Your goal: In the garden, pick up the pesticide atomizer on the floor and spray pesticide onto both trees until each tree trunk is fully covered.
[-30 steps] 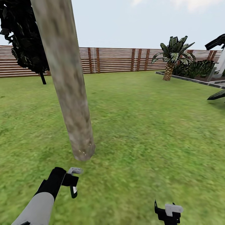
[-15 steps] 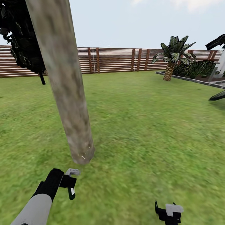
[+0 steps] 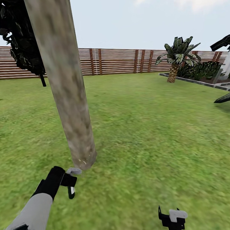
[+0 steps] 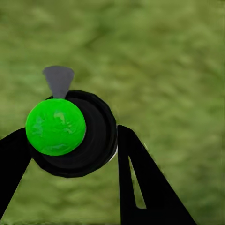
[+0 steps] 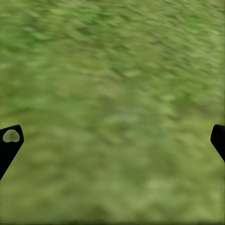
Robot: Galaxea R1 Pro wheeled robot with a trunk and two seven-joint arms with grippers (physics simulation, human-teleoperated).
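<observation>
A thick, pale grey-brown tree trunk point(image 3: 68, 95) leans up from the lawn at the left of the head view. A few whitish-yellow pesticide specks point(image 3: 83, 161) dot its base. Just below that base, my left gripper point(image 3: 71, 182) is shut on the pesticide atomizer point(image 3: 74, 171), whose grey spray head points at the trunk. In the left wrist view the atomizer point(image 4: 91, 140) is a dark round bottle with a green spot, held between both black fingers point(image 4: 136, 178). My right gripper point(image 3: 172, 218) hangs low at the right, open over grass, fingertips point(image 5: 9, 140) wide apart.
A brown slat fence point(image 3: 121, 60) runs across the back. A dark-leaved thin tree point(image 3: 22, 48) stands behind the trunk at far left. A short palm point(image 3: 175, 57) and a grey paved edge point(image 3: 191, 81) lie at the back right. Green lawn point(image 3: 153, 134) spreads to the right.
My left gripper has edged up and forward with the atomizer, closer to the trunk's base. The view has shifted slightly. The right gripper has stayed put.
</observation>
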